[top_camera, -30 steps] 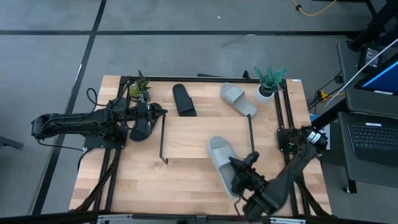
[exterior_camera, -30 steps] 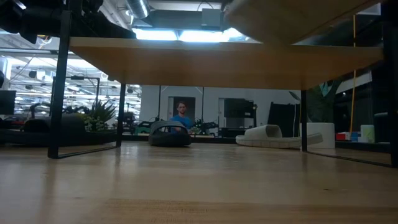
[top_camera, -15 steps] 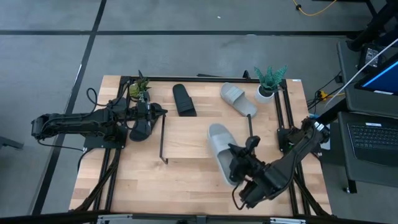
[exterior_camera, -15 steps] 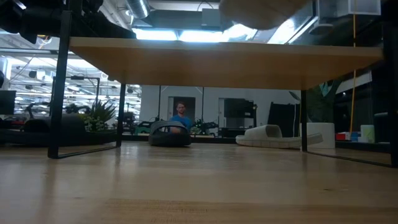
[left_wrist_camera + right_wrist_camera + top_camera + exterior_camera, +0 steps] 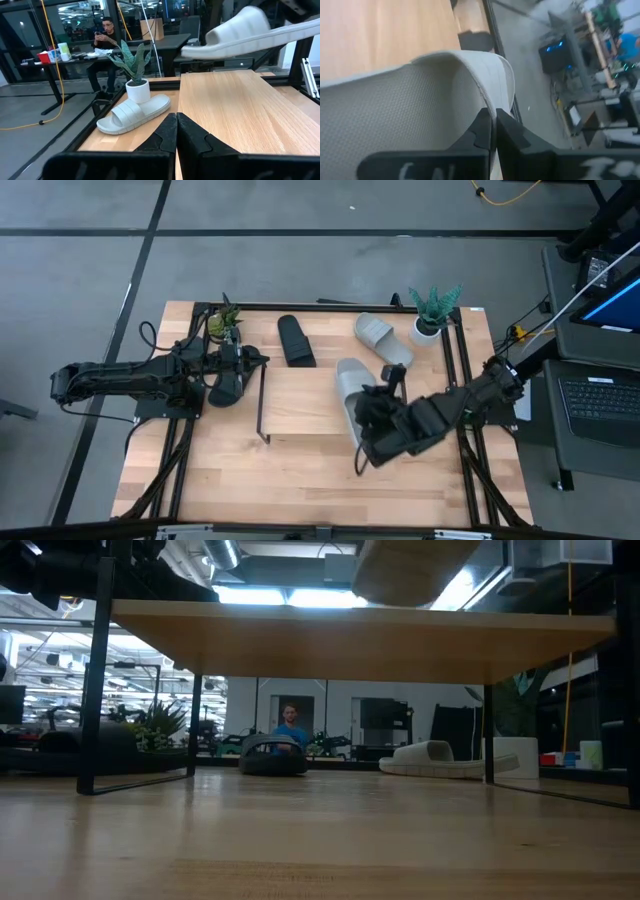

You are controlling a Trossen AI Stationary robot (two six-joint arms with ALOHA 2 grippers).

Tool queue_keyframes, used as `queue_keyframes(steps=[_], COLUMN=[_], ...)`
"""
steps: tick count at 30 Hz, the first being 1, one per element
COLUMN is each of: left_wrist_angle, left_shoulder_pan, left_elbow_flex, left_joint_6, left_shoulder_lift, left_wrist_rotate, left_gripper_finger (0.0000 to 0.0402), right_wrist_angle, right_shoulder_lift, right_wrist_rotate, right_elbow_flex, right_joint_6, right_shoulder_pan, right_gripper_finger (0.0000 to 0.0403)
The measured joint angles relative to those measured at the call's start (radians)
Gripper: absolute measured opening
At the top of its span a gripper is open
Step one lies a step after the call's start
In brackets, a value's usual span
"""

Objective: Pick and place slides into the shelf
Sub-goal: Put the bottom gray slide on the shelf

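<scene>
Judging by the layout, you have no slide resting on the shelf (image 5: 330, 405) yet: one black slide (image 5: 295, 340) and one grey slide (image 5: 384, 340) lie on the far side of the table (image 5: 230, 480), and another black slide (image 5: 226, 385) sits at the left beside the left gripper (image 5: 252, 360), whose fingers are pressed together on nothing. Your right gripper (image 5: 378, 402) is pinched onto the strap of the second grey slide (image 5: 352, 385), held in the air above the shelf's right half.

Grey floor (image 5: 300, 260) with dark seams surrounds the table; a laptop (image 5: 600, 402) sits right; a seated person (image 5: 102, 45) behind.
</scene>
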Motion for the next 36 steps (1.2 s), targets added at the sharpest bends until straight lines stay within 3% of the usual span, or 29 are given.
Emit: queue_keyframes(steps=[21,30,36], left_wrist_angle=[0.000,0.000,0.000], left_shoulder_pan=[0.000,0.000,0.000], left_elbow_flex=[0.000,0.000,0.000], left_joint_6=[-0.001,-0.053,-0.048], left_shoulder_lift=[0.000,0.000,0.000], left_wrist_rotate=[0.000,0.000,0.000], left_gripper_finger=[0.0000,0.0000,0.0000], right_wrist_angle=[0.000,0.000,0.001], right_shoulder_lift=[-0.079,-0.172,-0.207], right_wrist_rotate=[-0.047,0.068,0.104], right_elbow_flex=[0.000,-0.013,-0.102], right_joint_6=[-0.149,-0.220,-0.100], right_shoulder_pan=[-0.111,-0.121,-0.121], right_gripper_finger=[0.0012,0.0012,0.0012])
